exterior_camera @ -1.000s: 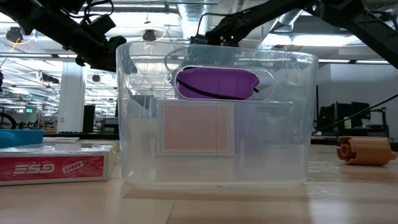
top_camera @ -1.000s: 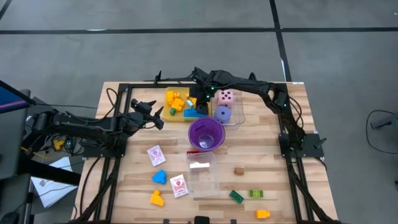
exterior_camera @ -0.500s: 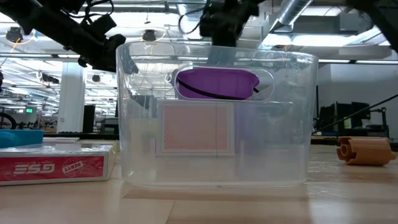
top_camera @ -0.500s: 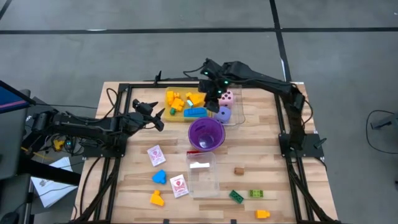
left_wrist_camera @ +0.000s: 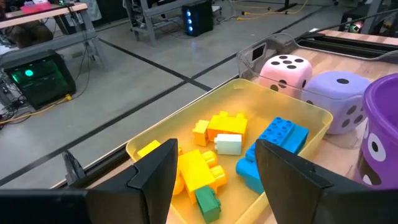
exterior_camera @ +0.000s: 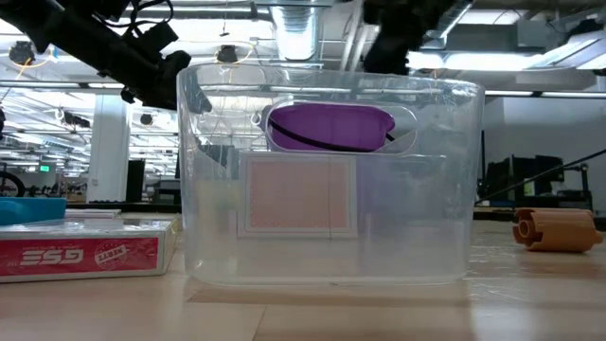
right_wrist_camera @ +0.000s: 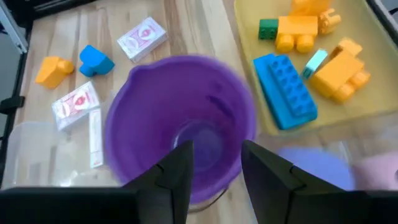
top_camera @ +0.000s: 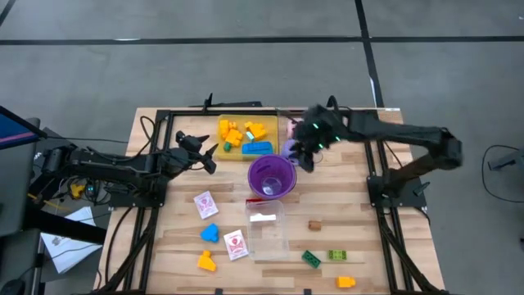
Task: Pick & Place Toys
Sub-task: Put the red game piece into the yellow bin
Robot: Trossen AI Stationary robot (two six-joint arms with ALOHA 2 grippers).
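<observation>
Landmark taken: purple cup [top_camera: 272, 176], standing near mid-bench [top_camera: 344, 205].

Right gripper [top_camera: 304, 156] is seen hovering just beside the cup's rim, on the side toward the dice; its fingers [right_wrist_camera: 180, 171] are parted with nothing between them.

Left gripper [top_camera: 209, 156] is held well to the cup's left, above the bench, fingers [left_wrist_camera: 155, 177] apart and empty.

Yellow tray [top_camera: 274, 135] lies just behind the cup. In it: blue brick [top_camera: 257, 148], yellow and orange bricks [top_camera: 232, 133], one small green piece [right_wrist_camera: 268, 27].

Purple die [left_wrist_camera: 339, 99] and pink die [left_wrist_camera: 285, 70] sit beside the tray (both largely hidden under the right arm in the high view).

In front of the cup: clear tray [top_camera: 268, 231]. To its left, two cards [top_camera: 205, 204], a blue piece [top_camera: 210, 233], an orange piece [top_camera: 206, 261]. To its right, a brown piece [top_camera: 314, 224], green bricks [top_camera: 311, 259], an orange brick [top_camera: 345, 282].
</observation>
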